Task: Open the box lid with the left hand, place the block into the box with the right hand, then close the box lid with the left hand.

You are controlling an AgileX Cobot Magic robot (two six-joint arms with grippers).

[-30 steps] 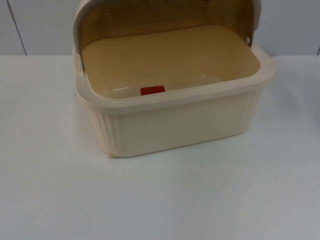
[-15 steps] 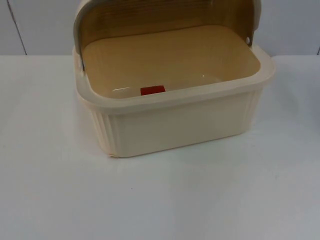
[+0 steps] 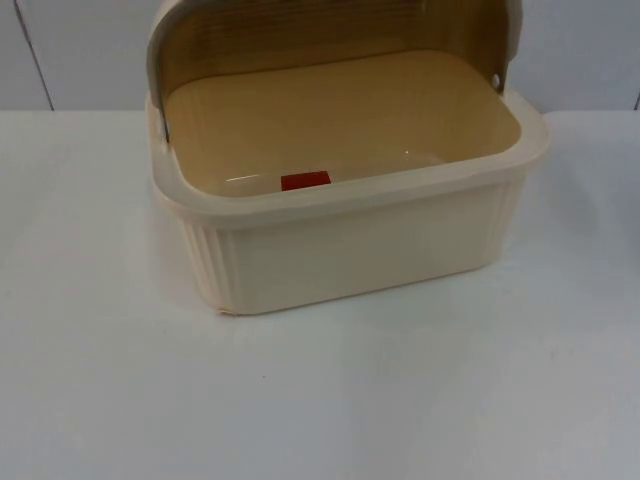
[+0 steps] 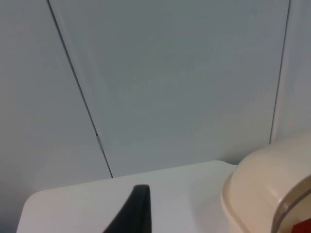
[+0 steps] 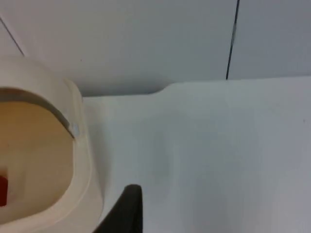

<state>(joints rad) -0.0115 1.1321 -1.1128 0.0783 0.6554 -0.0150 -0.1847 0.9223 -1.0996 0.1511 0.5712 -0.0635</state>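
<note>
A cream ribbed plastic box (image 3: 350, 240) sits on the white counter (image 3: 320, 400), its tinted domed lid (image 3: 330, 40) tilted open. A small red block (image 3: 305, 181) lies inside. Left hand (image 4: 131, 213) and right hand (image 5: 124, 211) wait beside it, grip unreadable.

There was 1 cream box (image 3: 350, 250), 1 raised lid (image 3: 300, 35), and 1 red block (image 3: 305, 180) inside
</note>
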